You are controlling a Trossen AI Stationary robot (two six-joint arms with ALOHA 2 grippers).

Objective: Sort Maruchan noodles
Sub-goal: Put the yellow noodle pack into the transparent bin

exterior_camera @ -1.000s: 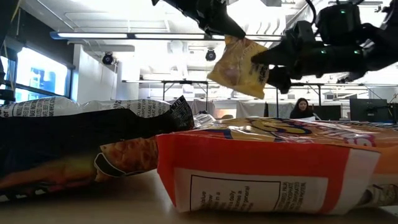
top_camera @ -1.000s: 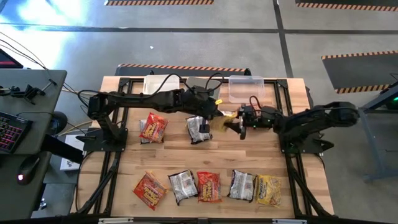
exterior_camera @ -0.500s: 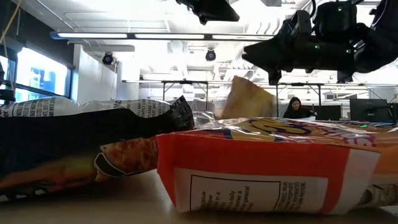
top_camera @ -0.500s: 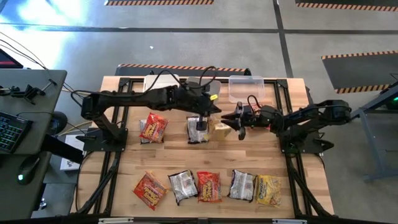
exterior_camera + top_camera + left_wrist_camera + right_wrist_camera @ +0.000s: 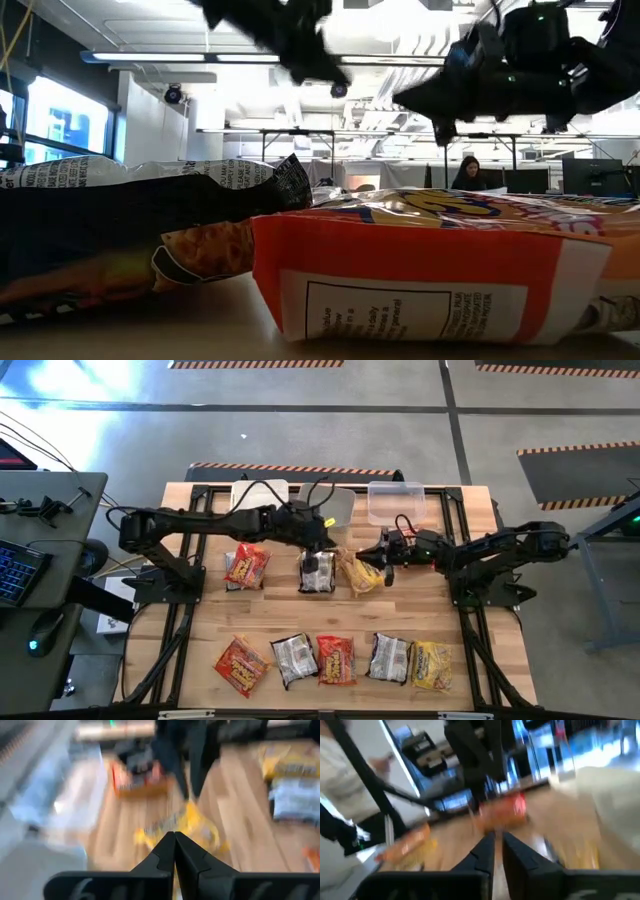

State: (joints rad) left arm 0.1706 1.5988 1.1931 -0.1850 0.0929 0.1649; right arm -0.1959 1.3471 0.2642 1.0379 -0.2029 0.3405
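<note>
Left gripper (image 5: 318, 543) hangs over the middle of the table (image 5: 470, 670) with its fingers pressed together, empty, just above a silver-and-dark packet (image 5: 317, 571). Left of that lies a red-orange packet (image 5: 245, 565). Right of it, a yellow packet (image 5: 358, 572) lies loose on the wood. Further right, the right gripper (image 5: 381, 553) hovers beside the yellow packet, fingers nearly together and holding nothing. Five more packets (image 5: 336, 660) sit in a row along the near edge. Three pale bins (image 5: 258, 494) stand at the far edge.
</note>
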